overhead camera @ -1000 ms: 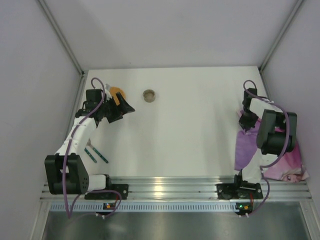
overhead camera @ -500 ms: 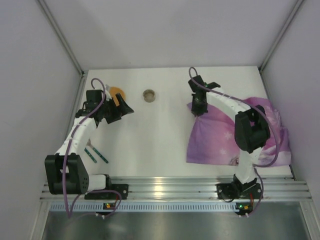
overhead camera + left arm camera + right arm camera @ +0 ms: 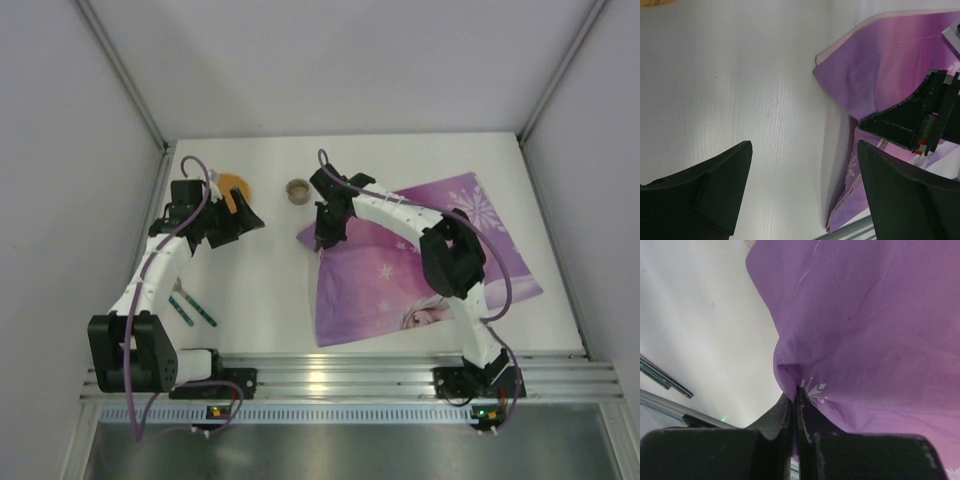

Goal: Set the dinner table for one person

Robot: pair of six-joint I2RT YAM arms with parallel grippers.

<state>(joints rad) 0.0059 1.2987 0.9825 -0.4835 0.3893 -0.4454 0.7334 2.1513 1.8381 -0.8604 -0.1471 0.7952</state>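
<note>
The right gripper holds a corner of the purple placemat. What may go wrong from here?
1. The right gripper pinches only a small bunched fold of the placemat; the cloth may slip out or stay creased.
2. The held corner lies near the small round cup; a pull toward it may knock it over.
3. The open left gripper is close, so the arms may collide.

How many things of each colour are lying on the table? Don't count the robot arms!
Purple: 1, the placemat
Orange: 1, a half-hidden round thing
Tan: 1, the small cup
Teal: 2, the thin sticks
Total: 5
</note>
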